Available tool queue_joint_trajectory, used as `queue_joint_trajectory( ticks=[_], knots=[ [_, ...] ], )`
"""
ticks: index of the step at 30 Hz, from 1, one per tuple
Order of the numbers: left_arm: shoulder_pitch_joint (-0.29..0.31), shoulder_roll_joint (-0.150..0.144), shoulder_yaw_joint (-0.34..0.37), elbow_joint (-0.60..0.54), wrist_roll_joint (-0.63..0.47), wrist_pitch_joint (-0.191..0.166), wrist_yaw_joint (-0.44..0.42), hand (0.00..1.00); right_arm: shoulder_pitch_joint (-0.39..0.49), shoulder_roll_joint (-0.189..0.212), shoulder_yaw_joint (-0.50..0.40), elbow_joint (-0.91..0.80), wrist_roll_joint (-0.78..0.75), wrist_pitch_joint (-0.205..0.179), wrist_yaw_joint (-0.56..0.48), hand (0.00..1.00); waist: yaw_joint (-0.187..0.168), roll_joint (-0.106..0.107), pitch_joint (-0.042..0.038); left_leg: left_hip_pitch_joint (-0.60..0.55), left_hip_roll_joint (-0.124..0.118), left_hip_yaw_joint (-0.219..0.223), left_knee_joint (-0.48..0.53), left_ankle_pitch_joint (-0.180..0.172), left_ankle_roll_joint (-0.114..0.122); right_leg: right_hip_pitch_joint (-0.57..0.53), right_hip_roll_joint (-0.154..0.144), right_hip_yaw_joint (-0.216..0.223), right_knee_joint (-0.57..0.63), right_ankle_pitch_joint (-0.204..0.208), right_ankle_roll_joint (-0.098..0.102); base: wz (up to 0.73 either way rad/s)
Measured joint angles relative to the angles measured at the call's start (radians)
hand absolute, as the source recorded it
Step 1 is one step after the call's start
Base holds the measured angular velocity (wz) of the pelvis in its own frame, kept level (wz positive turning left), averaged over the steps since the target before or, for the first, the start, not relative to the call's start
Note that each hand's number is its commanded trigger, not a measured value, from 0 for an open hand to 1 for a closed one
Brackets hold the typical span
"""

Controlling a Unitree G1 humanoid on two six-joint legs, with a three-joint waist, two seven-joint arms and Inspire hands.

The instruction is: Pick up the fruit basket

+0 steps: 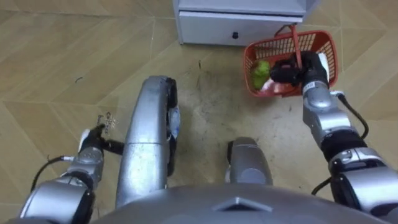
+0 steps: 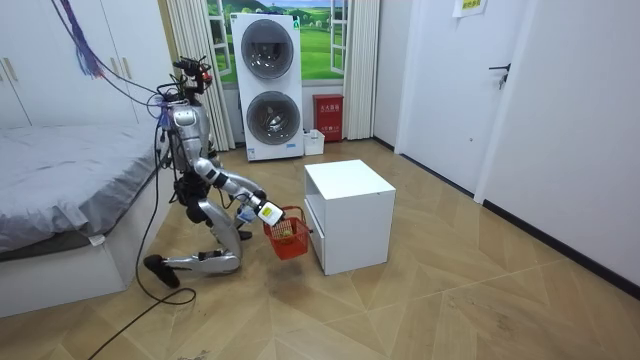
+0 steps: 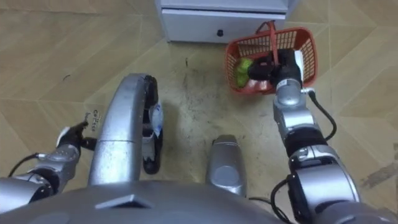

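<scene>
Room view: your robot kneels on the room view's left of the white cabinet (image 2: 345, 200). Your right hand (image 1: 287, 72) is curled round the handle of the red basket (image 1: 323, 50), which sits tilted just in front of the cabinet's drawer with green fruit (image 1: 260, 71) inside. Your left hand (image 1: 93, 138) is well back from the cabinet, and its fingers are open.

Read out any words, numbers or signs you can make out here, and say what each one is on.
No text is readable.
Print on the yellow sign at the room view's top edge: too small.
Markings on the red box by the washing machines: blurred.
On the fruit basket: no label seen.
</scene>
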Motion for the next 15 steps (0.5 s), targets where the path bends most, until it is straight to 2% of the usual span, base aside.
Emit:
queue_joint_trajectory(
  ticks=[1, 2, 3, 4, 5, 6, 7, 8, 10, 11, 13, 15],
  knots=[
    [0.016, 0.001, 0.006, -0.01, 0.0, -0.001, 0.0, 0.0, 0.024, 0.003, 0.014, -0.044, -0.011, 0.002, 0.0, 1.0, 0.0, 0.001, -0.0012, 0.032, 0.025, 0.001, -0.024, 0.043, 0.012, 0.028, 0.001, -0.003, -0.099, 0.001, 0.001, -0.72],
    [0.026, 0.002, 0.006, -0.011, 0.0, -0.001, 0.0, 0.0, 0.031, 0.004, 0.025, -0.059, -0.016, 0.003, 0.0, 1.0, 0.001, 0.0, -0.0009, 0.043, 0.039, 0.001, -0.026, 0.083, 0.025, 0.051, 0.002, -0.004, -0.153, 0.001, 0.002, -0.83],
    [0.055, 0.003, 0.003, -0.009, 0.005, -0.001, -0.003, 0.0, 0.055, 0.006, 0.028, -0.103, -0.029, 0.018, 0.005, 1.0, 0.02, 0.001, 0.0055, 0.036, 0.043, 0.03, -0.027, 0.143, 0.032, 0.112, -0.003, -0.006, -0.267, 0.002, 0.005, -0.22],
    [0.044, -0.01, -0.004, -0.027, 0.024, 0.0, -0.019, 0.0, 0.107, -0.035, -0.001, -0.186, -0.03, 0.02, 0.006, 1.0, 0.018, -0.013, 0.0013, 0.029, -0.023, 0.122, -0.23, 0.113, 0.055, 0.159, -0.017, -0.013, -0.369, 0.003, 0.011, 0.09],
    [0.041, -0.016, -0.007, -0.05, 0.027, -0.001, -0.024, 0.0, 0.123, -0.052, -0.014, -0.22, -0.029, 0.02, 0.007, 1.0, 0.013, -0.005, -0.008, 0.037, -0.035, 0.171, -0.347, 0.116, 0.101, 0.174, -0.009, -0.012, -0.414, 0.006, 0.019, 0.47],
    [0.049, -0.012, -0.002, -0.068, 0.016, 0.0, -0.022, 0.0, 0.125, -0.059, -0.043, -0.264, -0.037, 0.028, 0.007, 1.0, 0.029, -0.007, -0.0174, 0.059, -0.008, 0.197, -0.384, 0.108, 0.136, 0.178, -0.013, -0.015, -0.486, 0.026, 0.04, 0.05],
    [0.04, -0.006, 0.008, -0.069, 0.0, 0.0, -0.015, 0.0, 0.136, -0.048, -0.052, -0.33, -0.06, 0.038, 0.008, 1.0, 0.032, -0.007, -0.0173, 0.091, 0.001, 0.201, -0.458, 0.103, 0.146, 0.173, -0.015, -0.024, -0.57, 0.04, 0.04, -0.23],
    [0.04, 0.0, 0.009, -0.068, -0.006, 0.001, -0.012, 0.0, 0.14, -0.045, -0.048, -0.364, -0.073, 0.039, 0.014, 1.0, 0.036, -0.009, -0.0163, 0.116, 0.005, 0.201, -0.504, 0.112, 0.142, 0.171, -0.014, -0.029, -0.607, 0.038, 0.04, -0.48],
    [0.065, 0.004, 0.009, -0.063, 0.003, 0.0, 0.016, 0.0, 0.219, -0.045, -0.041, -0.482, -0.127, 0.031, 0.021, 1.0, 0.047, -0.01, -0.0161, 0.284, 0.012, 0.193, -0.711, 0.166, 0.118, 0.187, -0.023, -0.061, -0.796, 0.044, 0.049, -0.69],
    [0.075, 0.006, 0.012, -0.061, 0.005, -0.001, 0.024, 0.0, 0.247, -0.046, -0.045, -0.516, -0.143, 0.022, 0.021, 1.0, 0.048, -0.01, -0.0162, 0.334, 0.018, 0.193, -0.766, 0.182, 0.111, 0.19, -0.02, -0.064, -0.852, 0.047, 0.049, -0.77],
    [0.116, 0.014, 0.038, -0.054, 0.005, -0.002, 0.033, 0.0, 0.331, -0.066, -0.061, -0.649, -0.18, -0.006, 0.02, 1.0, 0.039, -0.012, -0.0149, 0.493, 0.03, 0.193, -0.957, 0.253, 0.083, 0.207, -0.018, -0.099, -1.096, 0.091, 0.042, -0.66],
    [0.136, 0.014, 0.044, -0.054, 0.002, -0.003, 0.045, 0.0, 0.357, -0.081, -0.083, -0.739, -0.181, -0.02, 0.021, 1.0, 0.026, -0.013, -0.0142, 0.568, 0.037, 0.194, -1.041, 0.29, 0.064, 0.209, -0.011, -0.144, -1.242, 0.12, 0.04, -0.32]
  ],
)
